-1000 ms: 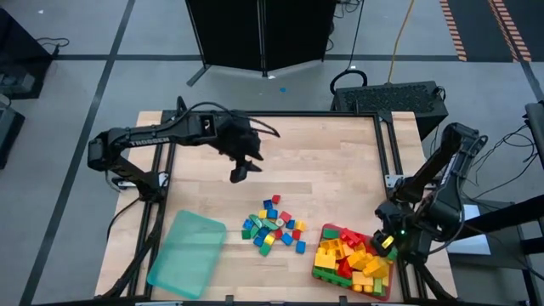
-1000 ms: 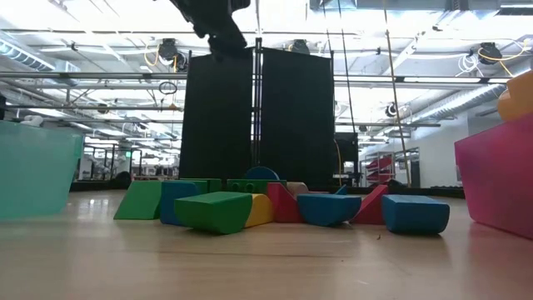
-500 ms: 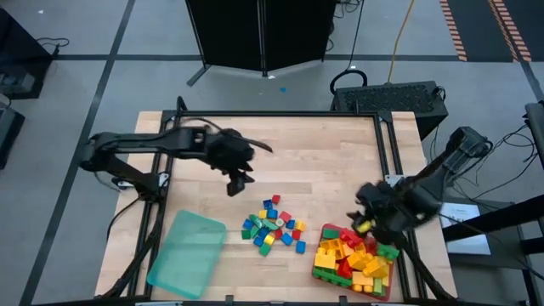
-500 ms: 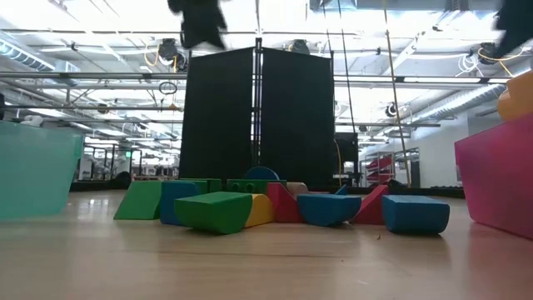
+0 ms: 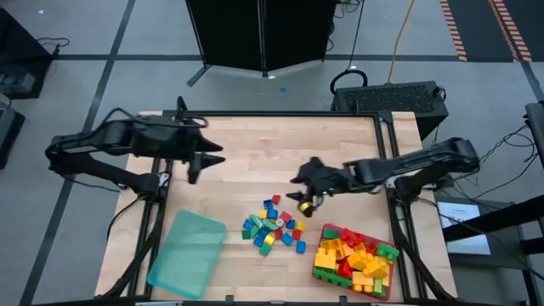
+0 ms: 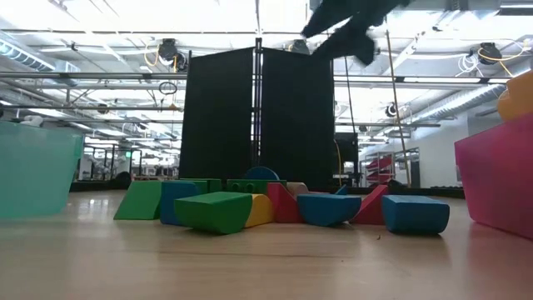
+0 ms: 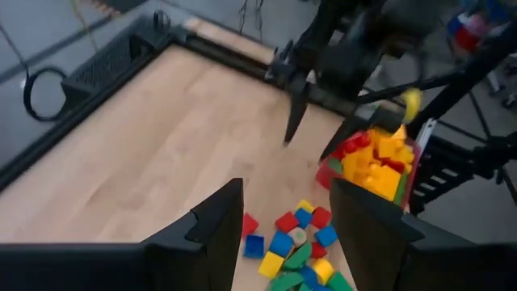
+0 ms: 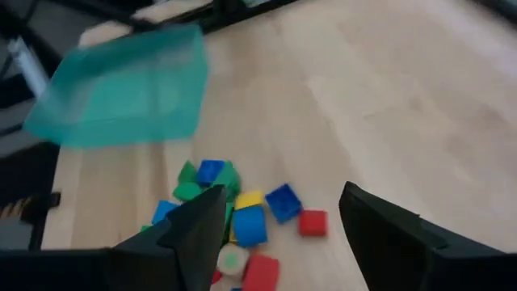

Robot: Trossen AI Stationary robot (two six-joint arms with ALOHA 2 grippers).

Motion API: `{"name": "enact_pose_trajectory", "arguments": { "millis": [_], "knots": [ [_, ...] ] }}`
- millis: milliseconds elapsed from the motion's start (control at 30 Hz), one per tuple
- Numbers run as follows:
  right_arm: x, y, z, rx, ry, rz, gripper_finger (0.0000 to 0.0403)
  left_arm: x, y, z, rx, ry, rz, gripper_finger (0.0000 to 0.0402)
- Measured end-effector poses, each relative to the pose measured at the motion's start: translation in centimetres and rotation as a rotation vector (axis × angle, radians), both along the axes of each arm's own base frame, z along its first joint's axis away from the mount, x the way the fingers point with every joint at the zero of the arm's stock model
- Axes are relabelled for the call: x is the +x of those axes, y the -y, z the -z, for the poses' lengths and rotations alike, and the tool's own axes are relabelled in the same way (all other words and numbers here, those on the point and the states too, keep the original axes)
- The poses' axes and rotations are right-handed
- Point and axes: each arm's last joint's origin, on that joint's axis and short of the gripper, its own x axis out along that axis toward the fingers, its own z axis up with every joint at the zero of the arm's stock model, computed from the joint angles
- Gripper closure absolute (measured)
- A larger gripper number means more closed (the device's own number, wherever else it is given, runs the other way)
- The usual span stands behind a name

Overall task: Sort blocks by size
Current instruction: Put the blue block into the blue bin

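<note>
Blocks [image 5: 274, 226] lie loose in a small heap on the bench [image 5: 280, 153], just below and ahead of my right hand [image 5: 304, 204], which hangs above them with fingers apart and nothing between them. I should single out one edge block, descend straight and square the fingers to its sides. My left hand [image 5: 192, 172], also apart and empty, waits well off.

right arm [image 6: 346, 29] blurred, red tray [image 6: 500, 179] cropped
</note>
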Motion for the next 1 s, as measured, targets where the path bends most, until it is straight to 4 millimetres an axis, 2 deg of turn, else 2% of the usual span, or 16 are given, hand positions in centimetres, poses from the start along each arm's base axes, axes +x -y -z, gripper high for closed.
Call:
{"name": "enact_pose_trajectory", "arguments": {
  "millis": [200, 333, 500, 600, 700, 833, 1000],
  "knots": [
    [4.4, -0.6, 3.7, 0.050, -0.118, -0.154, 0.0157, -3.2, 0.0, -0.6, 0.060, 0.008, 0.033, 0.0214],
    [7.5, -1.0, 4.4, -0.050, -0.176, -0.219, 0.0132, -4.5, 0.0, -0.7, 0.087, 0.005, 0.038, 0.0214],
    [10.1, -0.7, 4.7, -0.052, -0.353, -0.203, 0.0088, -5.2, 0.0, -0.8, 0.133, 0.007, 0.056, 0.0214],
    [10.6, -0.8, 6.0, -0.044, -0.489, -0.219, 0.0070, -5.3, 0.0, -0.8, 0.141, 0.009, 0.061, 0.0214],
    [10.8, -1.2, 7.6, 0.038, -0.583, -0.265, 0.0066, -5.3, 0.0, -0.8, 0.160, 0.008, 0.070, 0.0214],
    [11.2, -1.5, 8.8, 0.073, -0.610, -0.279, 0.0075, -5.4, 0.0, -0.9, 0.180, 0.007, 0.079, 0.0214],
    [11.4, -1.4, 9.3, 0.024, -0.610, -0.262, 0.0077, -5.4, 0.0, -0.8, 0.188, 0.005, 0.083, 0.0214]
  ]
}}
